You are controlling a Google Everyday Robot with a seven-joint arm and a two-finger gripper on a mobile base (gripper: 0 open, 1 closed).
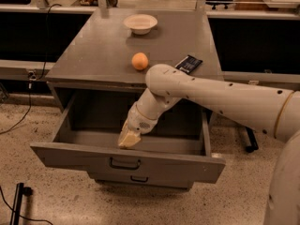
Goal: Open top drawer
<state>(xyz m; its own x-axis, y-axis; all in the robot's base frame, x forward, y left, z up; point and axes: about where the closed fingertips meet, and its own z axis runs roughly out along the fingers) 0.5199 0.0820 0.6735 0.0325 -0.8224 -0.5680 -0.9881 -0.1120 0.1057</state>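
The top drawer [84,161] of the grey metal cabinet is pulled far out, its deep box showing nothing inside. Its small dark bail handle [125,164] sits at the centre of the front. My white arm reaches from the right over the cabinet's front edge and down into the drawer. The gripper [128,140] hangs just behind the drawer's front panel, above and a little behind the handle, pressing against the panel's inner side. A narrower lower drawer [140,179] with the same handle shows below, shut.
On the cabinet top [93,55] lie an orange [139,61], a white bowl [140,23] at the back and a dark packet [188,63] near the right front. Dark shelving stands on both sides. A cable [28,107] trails on the speckled floor at the left.
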